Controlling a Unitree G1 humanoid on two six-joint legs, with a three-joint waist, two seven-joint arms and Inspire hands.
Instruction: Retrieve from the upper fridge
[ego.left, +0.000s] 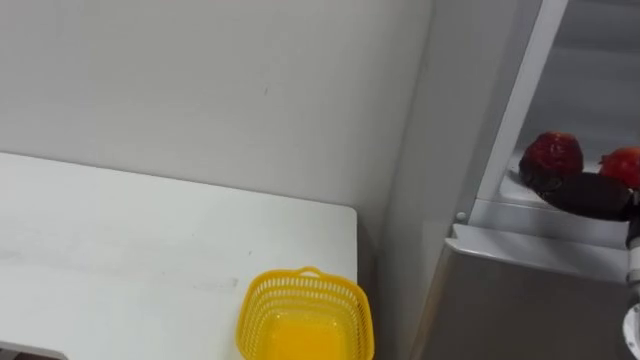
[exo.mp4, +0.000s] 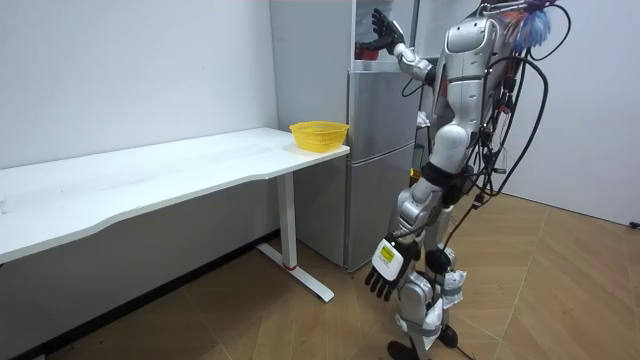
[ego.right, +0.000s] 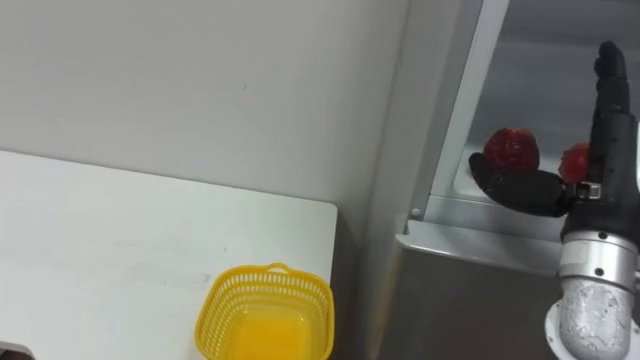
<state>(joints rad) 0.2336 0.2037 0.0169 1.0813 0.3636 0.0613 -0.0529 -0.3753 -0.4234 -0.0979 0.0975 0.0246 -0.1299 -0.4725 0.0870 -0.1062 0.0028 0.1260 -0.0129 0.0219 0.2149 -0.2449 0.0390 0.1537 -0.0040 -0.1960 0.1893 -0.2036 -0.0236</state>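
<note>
Yellow plastic mesh basket (ego.right: 265, 315) at white tabletop's (ego.right: 120, 225) edge, down-left of right hand (ego.right: 610, 120); fingers straight, before round red fruits (ego.right: 512, 150); left hand (exo.mp4: 385, 266) hangs relaxed.

A long white table (ego.left: 120, 240) stands against a plain pale wall (ego.left: 200, 80), its top bare over most of its length. Near the table's far right corner sits a yellow plastic basket (ego.left: 300, 290) with latticed walls and a thin handle folded down on its rim; nothing lies inside it. That end of the table comes close beside the fridge (exo.mp4: 380, 150), with a narrow gap between them. In the room view the table rests on a white leg with a flat foot (exo.mp4: 293, 240), on a wooden herringbone floor (exo.mp4: 560, 290).
</note>
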